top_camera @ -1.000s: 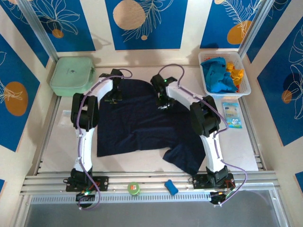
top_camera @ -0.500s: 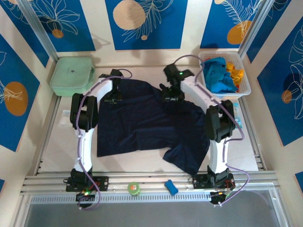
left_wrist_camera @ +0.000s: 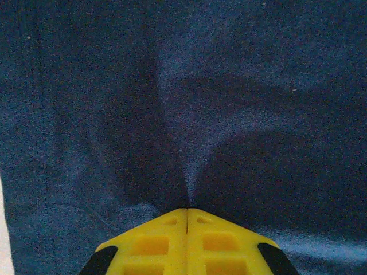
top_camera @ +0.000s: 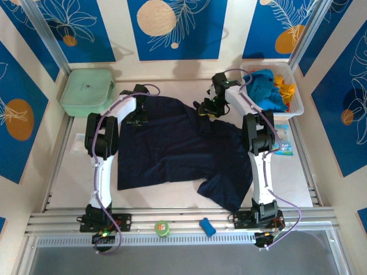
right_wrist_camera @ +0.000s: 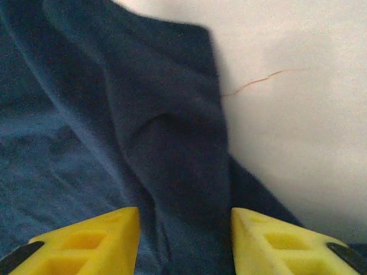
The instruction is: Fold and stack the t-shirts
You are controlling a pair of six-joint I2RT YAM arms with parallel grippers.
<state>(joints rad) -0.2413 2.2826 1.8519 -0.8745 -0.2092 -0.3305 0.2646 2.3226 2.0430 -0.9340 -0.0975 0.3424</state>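
The navy t-shirt [top_camera: 166, 149] is plain and dark, the turquoise t-shirt [top_camera: 265, 94] bright, the third t-shirt [top_camera: 285, 87] orange-yellow. The basket [top_camera: 289, 113] is white, the box [top_camera: 87, 91] mint-green.

One camera looks down from high behind the arms [top_camera: 102, 166]. Two more sit behind the left pincer [left_wrist_camera: 187, 211] and right pincer [right_wrist_camera: 183, 213], near the same dark shirt [top_camera: 172, 149].

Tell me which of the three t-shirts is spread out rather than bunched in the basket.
The dark navy t-shirt lies spread out; the turquoise t-shirt and orange-yellow t-shirt sit crumpled in the white mesh basket.
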